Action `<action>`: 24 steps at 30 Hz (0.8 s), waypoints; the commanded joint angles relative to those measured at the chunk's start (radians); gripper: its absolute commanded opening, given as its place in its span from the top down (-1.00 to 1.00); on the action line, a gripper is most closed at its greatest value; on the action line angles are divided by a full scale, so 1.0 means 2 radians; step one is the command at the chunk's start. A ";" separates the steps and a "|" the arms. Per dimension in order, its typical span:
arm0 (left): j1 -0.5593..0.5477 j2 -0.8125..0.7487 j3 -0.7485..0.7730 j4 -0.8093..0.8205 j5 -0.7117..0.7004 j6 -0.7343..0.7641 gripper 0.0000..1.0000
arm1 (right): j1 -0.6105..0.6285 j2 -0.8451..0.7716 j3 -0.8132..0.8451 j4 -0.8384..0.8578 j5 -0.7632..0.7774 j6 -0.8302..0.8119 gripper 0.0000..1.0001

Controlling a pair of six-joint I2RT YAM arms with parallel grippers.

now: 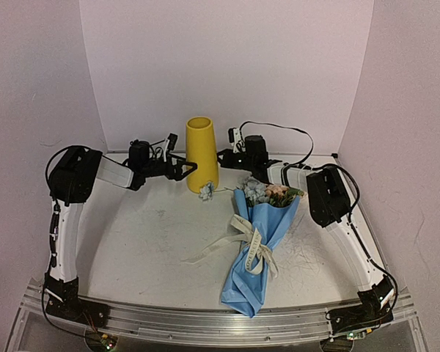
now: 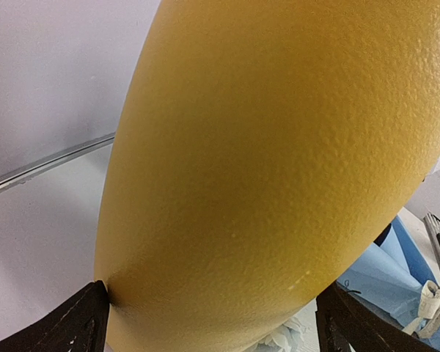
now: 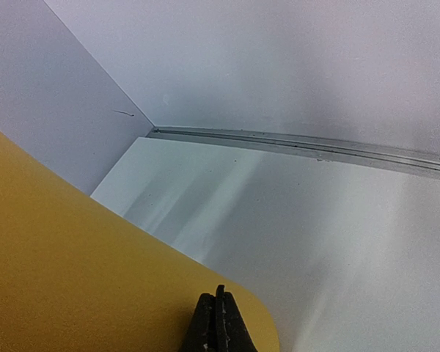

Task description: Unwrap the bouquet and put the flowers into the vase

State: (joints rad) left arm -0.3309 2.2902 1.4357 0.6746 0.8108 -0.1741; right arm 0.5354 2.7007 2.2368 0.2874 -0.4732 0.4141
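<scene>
At the centre back of the top view, the vase [image 1: 202, 150] stands between the left jaws, spread wide about its lower part, the right jaws shut empty beside it; the bouquet [image 1: 258, 242] lies wrapped lower right, so taking out its flowers seems next.

Vase [image 1: 202, 152]: tall, plain yellow, finely textured, tapering to narrower round mouth; upright at back centre of table [image 1: 154, 242].
Bouquet [image 1: 255, 257]: light blue paper cone, wrapped, lying flat right of centre, tip toward near edge; cream ribbon bow [image 1: 248, 238] round middle.
Flowers [image 1: 268, 192]: pale blue and peach heads at cone's far end, near vase.
Small pale bloom [image 1: 206, 191]: just beside vase foot.
</scene>
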 commanded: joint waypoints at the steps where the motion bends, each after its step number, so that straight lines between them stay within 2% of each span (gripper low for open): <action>1: -0.003 -0.034 -0.009 0.010 -0.007 0.016 -0.99 | 0.035 0.018 0.032 0.015 -0.057 0.014 1.00; 10: -0.003 -0.067 -0.047 0.008 -0.034 0.023 -0.98 | 0.057 0.002 -0.003 0.036 -0.070 0.020 1.00; 17: -0.002 -0.130 -0.119 0.005 -0.074 0.029 -0.98 | 0.070 -0.043 -0.072 0.062 -0.068 0.024 1.00; 24: -0.002 -0.175 -0.184 0.002 -0.099 0.038 -0.99 | 0.087 -0.055 -0.089 0.066 -0.067 0.020 1.00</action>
State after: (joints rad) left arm -0.3264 2.0338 1.1103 0.6357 0.6697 -0.1204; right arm 0.6086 2.6839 2.0766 0.3985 -0.4866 0.4530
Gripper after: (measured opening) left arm 0.990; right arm 0.013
